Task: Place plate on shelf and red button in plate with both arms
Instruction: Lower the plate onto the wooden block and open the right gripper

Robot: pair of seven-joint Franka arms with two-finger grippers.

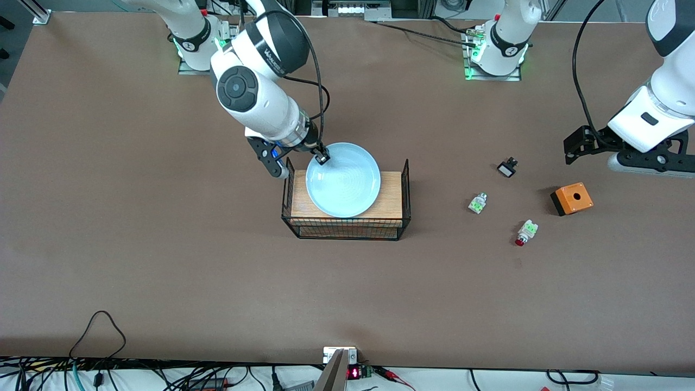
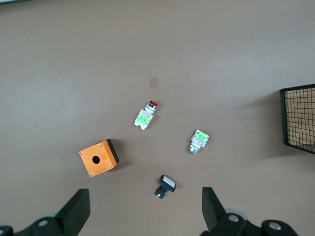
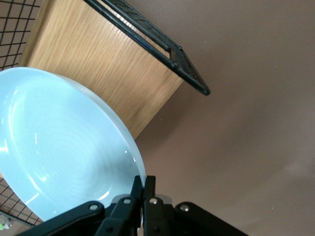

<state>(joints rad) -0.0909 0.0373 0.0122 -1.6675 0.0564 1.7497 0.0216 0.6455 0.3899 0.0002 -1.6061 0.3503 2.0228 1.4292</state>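
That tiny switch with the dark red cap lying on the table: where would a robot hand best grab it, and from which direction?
Probably from straight above, closing across the white-and-green body of the red button. It lies on its side on the bare table, so the blocky body offers flatter faces than the small round cap. The open left gripper hangs above that group of parts, with room around the button.

The plate [image 1: 343, 180] is pale blue with faint concentric rings. It sits over a light wood-grain board [image 1: 390, 199] in a black wire-mesh basket [image 1: 347, 228]. The red button [image 1: 525, 232] has a white-and-green body and dark red cap. The table [image 1: 163, 244] is plain brown.
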